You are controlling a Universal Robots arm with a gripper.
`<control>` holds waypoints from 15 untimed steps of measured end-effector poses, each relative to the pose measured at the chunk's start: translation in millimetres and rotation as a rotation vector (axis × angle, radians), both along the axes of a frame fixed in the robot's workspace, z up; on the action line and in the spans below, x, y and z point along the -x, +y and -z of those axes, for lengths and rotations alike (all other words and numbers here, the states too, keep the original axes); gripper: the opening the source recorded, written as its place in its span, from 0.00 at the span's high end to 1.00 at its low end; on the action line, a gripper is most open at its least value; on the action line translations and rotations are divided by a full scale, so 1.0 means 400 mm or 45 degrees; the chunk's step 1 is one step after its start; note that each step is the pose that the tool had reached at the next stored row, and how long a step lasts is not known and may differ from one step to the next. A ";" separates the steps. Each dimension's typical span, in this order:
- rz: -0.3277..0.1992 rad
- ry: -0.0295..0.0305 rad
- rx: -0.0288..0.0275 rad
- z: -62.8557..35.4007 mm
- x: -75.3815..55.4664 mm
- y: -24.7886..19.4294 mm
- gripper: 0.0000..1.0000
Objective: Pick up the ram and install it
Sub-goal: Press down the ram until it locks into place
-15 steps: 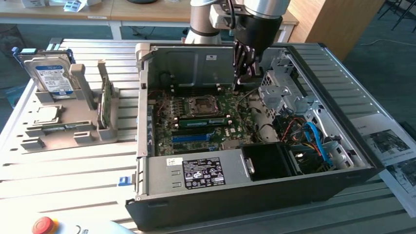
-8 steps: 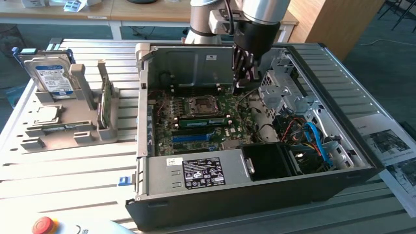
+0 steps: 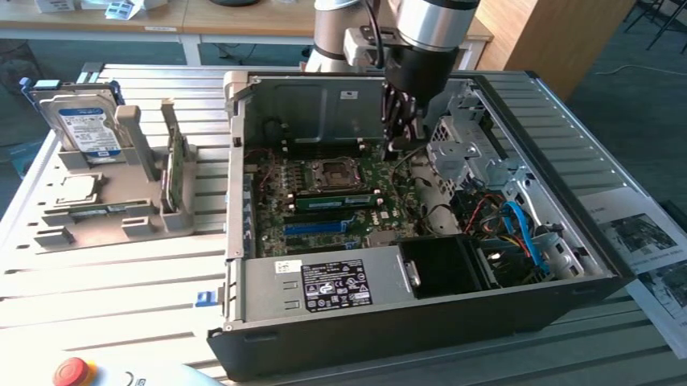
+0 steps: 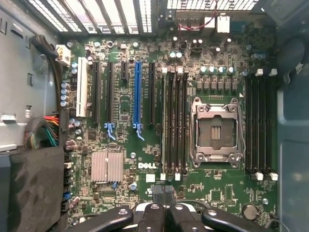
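In the exterior view, the gripper [image 3: 400, 143] hangs in the upper middle of the frame, inside the open computer case [image 3: 429, 322], over the motherboard [image 3: 322, 221] and just right of the empty processor socket [image 3: 327, 171]. The ram [image 3: 176, 167] stands on edge, a thin green stick in a grey holder [image 3: 150, 217] at the exterior view's middle left, outside the case and well apart from the gripper. A hard drive [image 3: 84, 129] stands upright in the holder further left. A green strip [image 3: 335, 200] runs along the memory slots below the socket; I cannot tell what it is. In the wrist view, the gripper [image 4: 164, 193] has its black fingers [image 4: 158, 193] pressed together, nothing between them, near the ends of the memory slots [image 4: 174, 121].
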State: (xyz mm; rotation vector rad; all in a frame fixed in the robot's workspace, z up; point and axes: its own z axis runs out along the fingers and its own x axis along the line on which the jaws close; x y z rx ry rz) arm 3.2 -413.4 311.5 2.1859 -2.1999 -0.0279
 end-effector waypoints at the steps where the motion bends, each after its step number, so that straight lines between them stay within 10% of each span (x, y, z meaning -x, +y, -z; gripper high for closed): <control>1: 0.000 0.0000 0.0000 0.003 0.000 0.000 0.89; 15: 0.000 0.0000 0.0000 0.048 0.000 0.000 0.89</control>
